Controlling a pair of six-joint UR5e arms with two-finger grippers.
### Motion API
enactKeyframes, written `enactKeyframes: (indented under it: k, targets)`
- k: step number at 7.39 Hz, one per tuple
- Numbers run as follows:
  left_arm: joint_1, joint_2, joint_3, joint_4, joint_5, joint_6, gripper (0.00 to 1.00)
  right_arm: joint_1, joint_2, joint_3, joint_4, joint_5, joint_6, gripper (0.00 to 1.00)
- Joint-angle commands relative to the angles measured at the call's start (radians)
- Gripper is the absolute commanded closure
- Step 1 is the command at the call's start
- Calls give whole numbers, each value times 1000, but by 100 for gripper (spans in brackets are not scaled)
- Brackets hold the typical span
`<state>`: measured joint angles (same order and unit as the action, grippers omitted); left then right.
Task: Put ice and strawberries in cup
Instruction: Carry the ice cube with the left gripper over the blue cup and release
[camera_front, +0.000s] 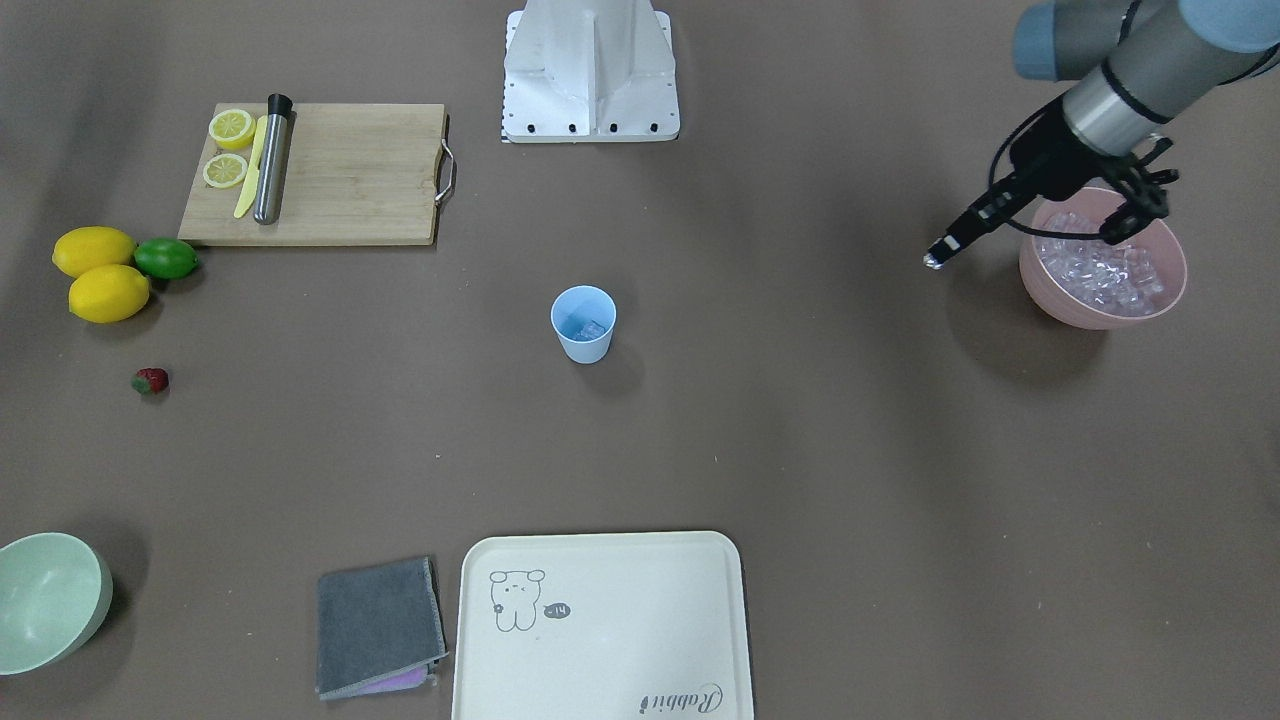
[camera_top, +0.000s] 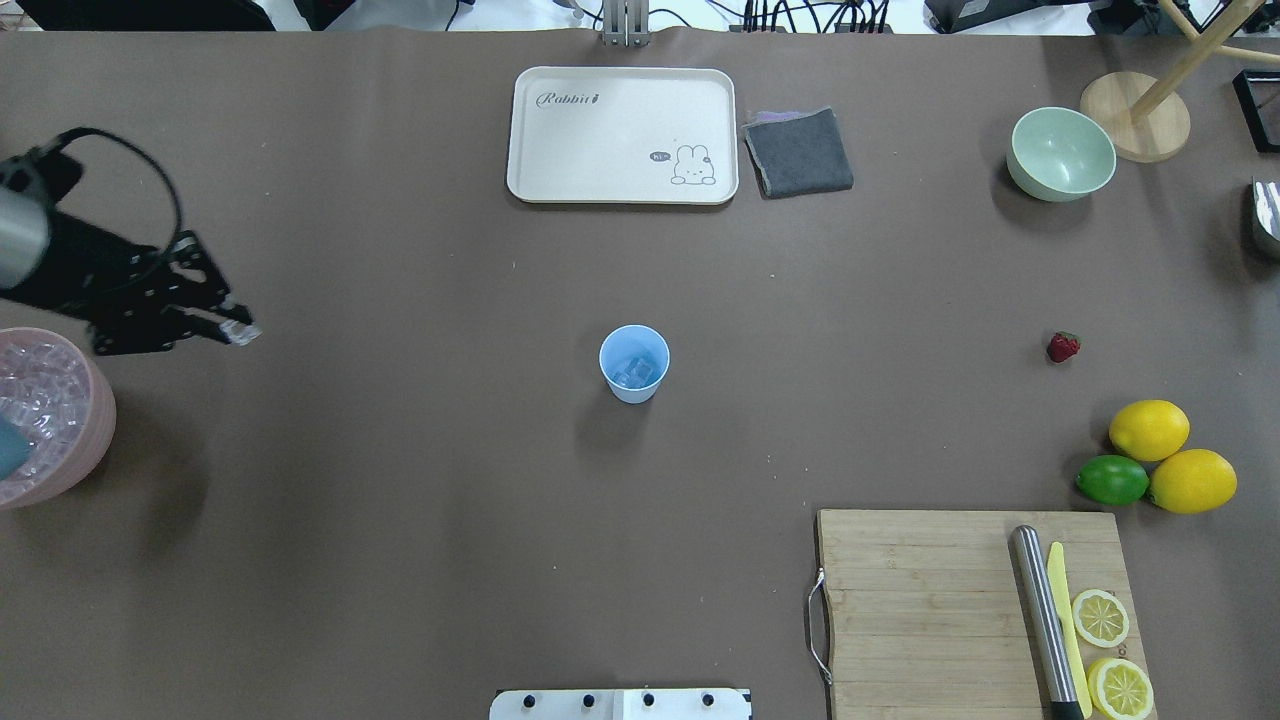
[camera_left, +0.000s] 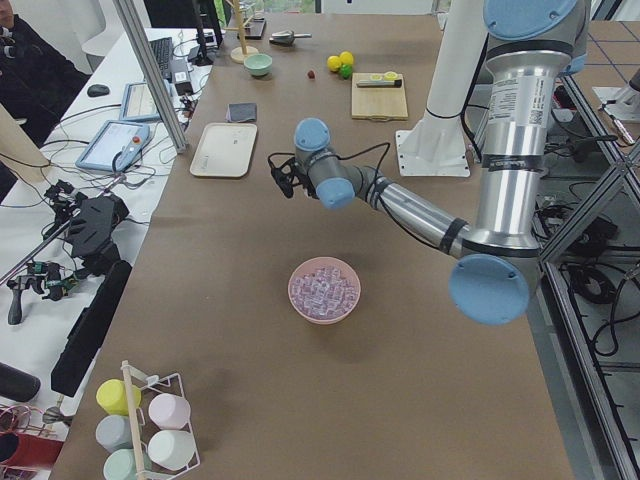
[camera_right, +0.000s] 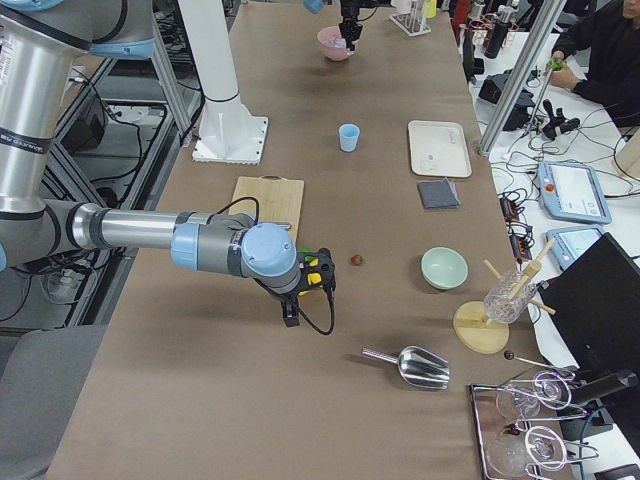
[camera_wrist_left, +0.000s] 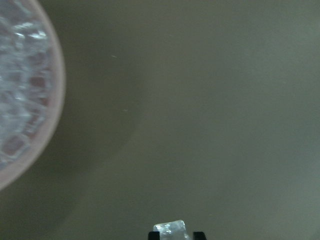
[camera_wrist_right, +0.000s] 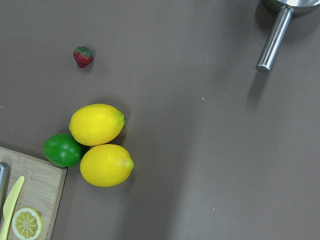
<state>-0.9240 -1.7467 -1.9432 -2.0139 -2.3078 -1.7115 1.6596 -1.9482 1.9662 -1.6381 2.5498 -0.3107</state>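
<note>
Ice cube (camera_wrist_left: 170, 230) clamped in left gripper (camera_top: 230, 329), well apart from cup (camera_top: 634, 364), out on the cup's robot-left side; carry should run straight across bench (camera_top: 400, 500) to it. Left arm nearer. Right gripper (camera_right: 289, 316): open, empty.

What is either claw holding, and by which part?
Left claw pinches one ice cube by its opposite sides, at the fingertips. Right claw: nothing.

Overhead and front-facing views look steeply down from opposite sides of the cup (camera_top: 634, 365) (both centre it)
</note>
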Motion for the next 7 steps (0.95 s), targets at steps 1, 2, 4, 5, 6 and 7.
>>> enactKeyframes:
  k: [1, 2, 4, 5, 6, 7]
  targets:
    - [104, -318, 38, 272, 80, -7, 100, -24, 32, 0, 3, -11, 21, 0]
    - [182, -380, 65, 293, 159, -19, 100, -50, 69, 2, 3, -28, 83, 0]
    - [266, -517, 194, 293, 240, -51, 100, -122, 150, 7, 3, -80, 209, 0]
    - [304, -575, 261, 285, 289, -63, 100, -159, 181, 10, 3, -94, 269, 0]
    - [338, -602, 288, 284, 325, -65, 100, -185, 216, 10, 3, -95, 318, 0]
    - [361, -602, 294, 282, 329, -63, 100, -211, 233, 11, 4, -95, 353, 0]
